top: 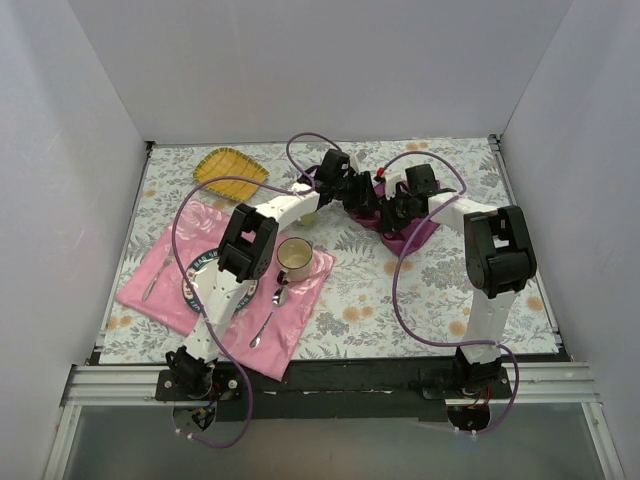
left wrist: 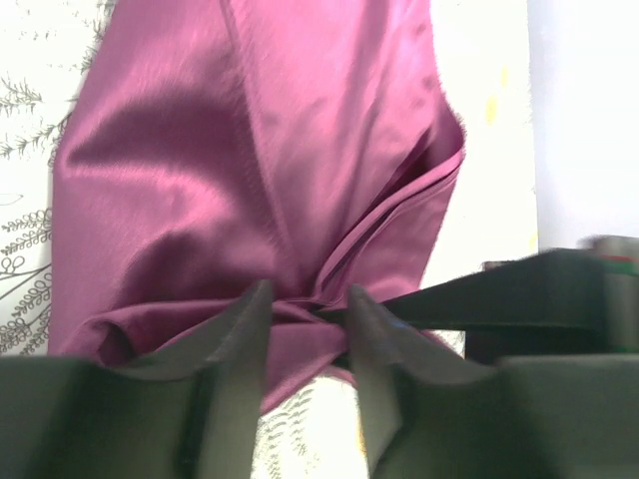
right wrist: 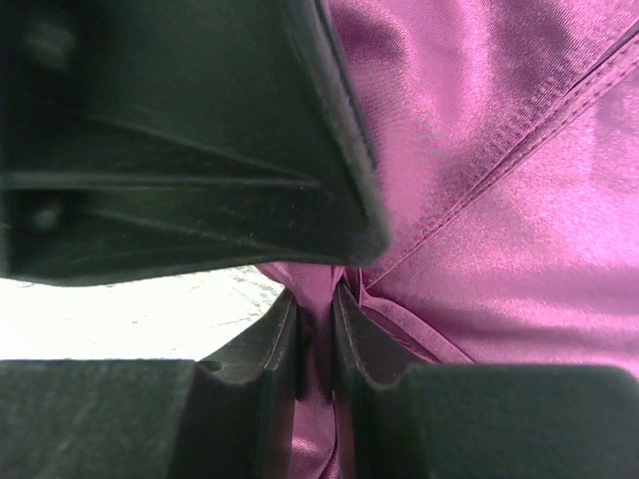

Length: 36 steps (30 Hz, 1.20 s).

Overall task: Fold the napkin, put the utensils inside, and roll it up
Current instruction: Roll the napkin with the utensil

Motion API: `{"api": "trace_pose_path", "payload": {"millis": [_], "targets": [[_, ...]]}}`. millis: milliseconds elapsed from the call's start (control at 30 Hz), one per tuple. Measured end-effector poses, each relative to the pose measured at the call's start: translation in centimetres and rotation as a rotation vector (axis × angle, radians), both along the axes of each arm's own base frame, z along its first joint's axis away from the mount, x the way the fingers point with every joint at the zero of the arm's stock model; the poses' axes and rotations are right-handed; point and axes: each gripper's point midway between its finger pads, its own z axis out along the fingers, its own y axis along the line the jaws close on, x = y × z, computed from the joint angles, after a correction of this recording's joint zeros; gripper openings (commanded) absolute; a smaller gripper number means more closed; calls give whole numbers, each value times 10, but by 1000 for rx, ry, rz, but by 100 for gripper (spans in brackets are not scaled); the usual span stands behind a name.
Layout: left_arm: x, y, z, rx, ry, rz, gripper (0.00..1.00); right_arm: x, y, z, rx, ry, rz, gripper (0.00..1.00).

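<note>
Nearest, the left arm's elbow hangs just beside the cup (top: pixel 293 258); a careless swing could tip it. Farther out, slick satin may slide free if pulled, and the crowded claws could collide or trap extra layers. Both arms reach to the far middle of the surface (top: pixel 380 300), wrists pitched down and facing each other over the napkin (top: pixel 418 234), which lies bunched there. The right claw (right wrist: pixel 318 321) is pressed together on a pinch of cloth. The left claw (left wrist: pixel 305 304) stands apart astride the same ridge, close against its partner.
</note>
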Motion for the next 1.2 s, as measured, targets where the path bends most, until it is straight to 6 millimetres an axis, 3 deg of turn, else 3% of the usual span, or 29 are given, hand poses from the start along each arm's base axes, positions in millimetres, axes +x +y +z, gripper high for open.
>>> {"api": "trace_pose_path", "payload": {"millis": [100,200,267,433,533,633,667,800,967,1200], "targets": [[3,0,17,-11,-21,14,53,-5,4,0,69,37,-11,11],[5,3,42,-21,-52,39,54,-12,11,0,146,70,-15,9],[4,11,60,-22,-57,82,61,-17,15,-1,205,92,-12,7],[-10,36,106,-9,-77,197,69,-30,23,-1,343,173,-19,1],[-26,45,116,10,-68,247,71,-36,22,-1,428,228,-38,1],[-48,41,109,39,-41,268,50,-41,19,-2,494,282,-58,1],[-57,37,103,47,-27,261,37,-43,19,-1,516,301,-63,1],[-89,26,68,52,29,197,22,-49,20,-2,561,346,-67,1],[-107,35,27,53,69,176,12,-55,22,-2,579,380,-71,1],[-83,24,54,-39,-42,174,10,-60,22,-3,582,398,-70,1]]}}
